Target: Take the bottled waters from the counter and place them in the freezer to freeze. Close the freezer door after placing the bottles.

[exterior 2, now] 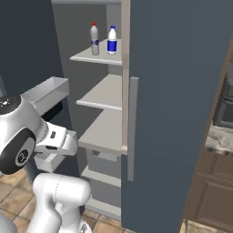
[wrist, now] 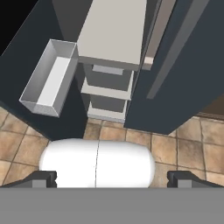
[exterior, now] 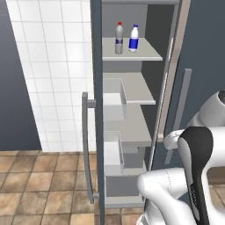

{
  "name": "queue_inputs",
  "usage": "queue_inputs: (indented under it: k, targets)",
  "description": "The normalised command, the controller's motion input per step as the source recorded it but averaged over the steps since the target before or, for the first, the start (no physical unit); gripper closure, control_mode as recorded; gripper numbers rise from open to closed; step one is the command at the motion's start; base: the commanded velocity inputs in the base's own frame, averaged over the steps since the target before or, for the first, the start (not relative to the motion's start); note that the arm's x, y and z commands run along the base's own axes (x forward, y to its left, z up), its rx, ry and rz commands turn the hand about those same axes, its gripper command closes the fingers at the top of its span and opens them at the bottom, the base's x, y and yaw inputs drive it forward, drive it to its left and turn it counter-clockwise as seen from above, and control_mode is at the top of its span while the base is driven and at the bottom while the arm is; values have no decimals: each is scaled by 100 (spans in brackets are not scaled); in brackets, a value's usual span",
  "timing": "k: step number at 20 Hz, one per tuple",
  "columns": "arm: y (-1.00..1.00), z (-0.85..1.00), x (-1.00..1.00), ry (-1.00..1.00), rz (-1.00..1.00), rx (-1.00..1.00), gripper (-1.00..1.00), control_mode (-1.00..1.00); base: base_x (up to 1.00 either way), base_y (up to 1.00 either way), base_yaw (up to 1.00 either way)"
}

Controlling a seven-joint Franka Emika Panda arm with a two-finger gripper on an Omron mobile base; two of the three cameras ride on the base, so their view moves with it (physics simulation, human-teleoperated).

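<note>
left base view: two bottles [exterior: 126,38] stand upright near the front edge of the freezer [exterior: 132,110] top shelf; blue labels, no readable writing.

right base view: the door [exterior 2: 177,113] stands wide open.

hand view: the gripper [wrist: 111,178] is wide open and empty, so closing means pushing the door's outer face squarely.

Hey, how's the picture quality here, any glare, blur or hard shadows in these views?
Left base view: flat even light, no glare, bottled waters slightly soft. Right base view: freezer door uniformly dark, no reflections. Hand view: sharp, open pincer tips crisp, only faint shading under the shelves.
</note>
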Motion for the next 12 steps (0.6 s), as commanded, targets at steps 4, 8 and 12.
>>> queue_inputs:
  k: [4,8,12]
  targets:
    - [0,0,0,0,0,0,-100,100,-44,2,-2]
    - [0,0,0,0,0,0,-100,100,-43,4,-1]
    - [0,0,0,0,0,0,-100,100,-43,5,0]
